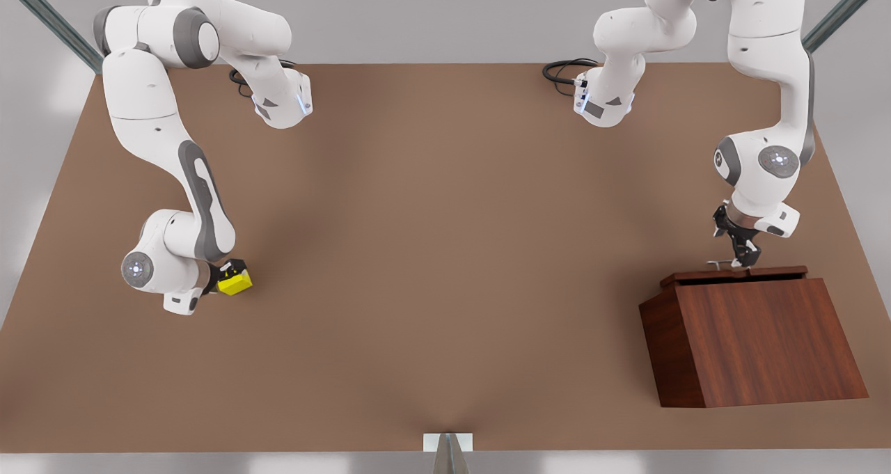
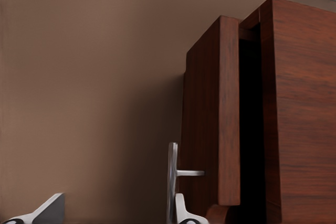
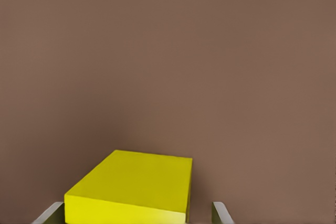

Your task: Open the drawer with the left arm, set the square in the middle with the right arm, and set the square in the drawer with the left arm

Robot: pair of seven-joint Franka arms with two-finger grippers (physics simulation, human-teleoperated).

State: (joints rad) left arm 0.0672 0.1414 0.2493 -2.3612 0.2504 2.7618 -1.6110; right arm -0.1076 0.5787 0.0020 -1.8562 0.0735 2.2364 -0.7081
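In the front view we see our left hand [image 1: 736, 251] at the right of the frame, lowered onto the top edge of the cabinet [image 1: 755, 342], where the silver handle [image 1: 720, 263] of the drawer [image 1: 734, 275] sticks out. In the left wrist view the drawer [image 2: 210, 114] stands slightly out from the cabinet body, with a dark gap behind its front panel, so we judge the pull as begun but far from finished. The handle [image 2: 173, 179] sits between the two light fingertips [image 2: 50, 208], which stand wide apart around it; one tip lies just beside the bar, and we cannot tell whether it presses on it. Our right hand [image 1: 226, 279] is at the lower left of the front view, low over the worktop [image 1: 445, 251], with the yellow cube [image 1: 235, 282] between its fingers. In the right wrist view the cube [image 3: 131, 187] fills the space between the two fingertips [image 3: 220, 213], one on each side, yet a sliver of gap shows on one side, so we cannot tell if the grip has closed. The cube is far from the middle of the worktop, which we judge to be its next stop.
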